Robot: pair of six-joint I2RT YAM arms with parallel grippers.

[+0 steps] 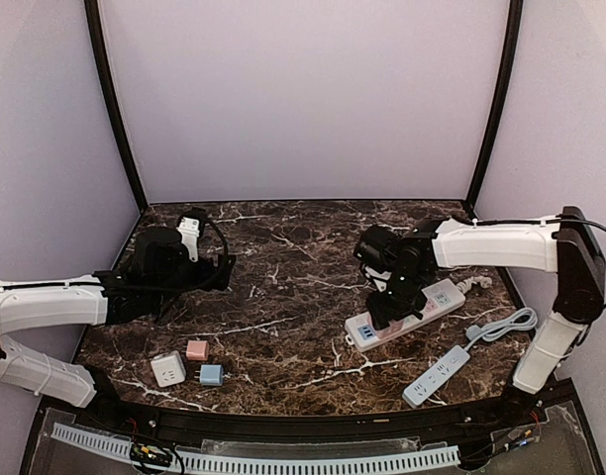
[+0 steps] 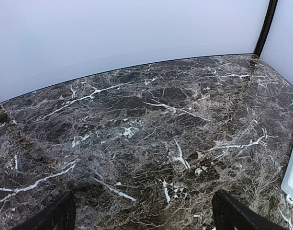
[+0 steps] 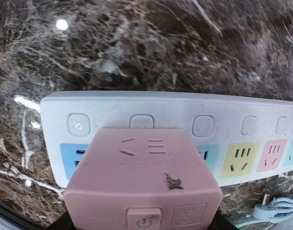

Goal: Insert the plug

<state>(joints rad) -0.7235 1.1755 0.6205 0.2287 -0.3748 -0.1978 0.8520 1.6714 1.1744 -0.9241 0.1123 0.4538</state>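
Clamping one pink plug (image 3: 144, 187), right end effector (image 1: 387, 313) overhangs one power strip (image 3: 261, 103); left end effector (image 2: 144, 215) spread

Bright even light, glare on table (image 3: 61, 24), edges seemingly warped

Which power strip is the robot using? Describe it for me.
On the dark marble table, two white strips lie at right. It is the farther power strip, under the right hand holding a pink plug; unlike its plain neighbour, its sockets are coloured.
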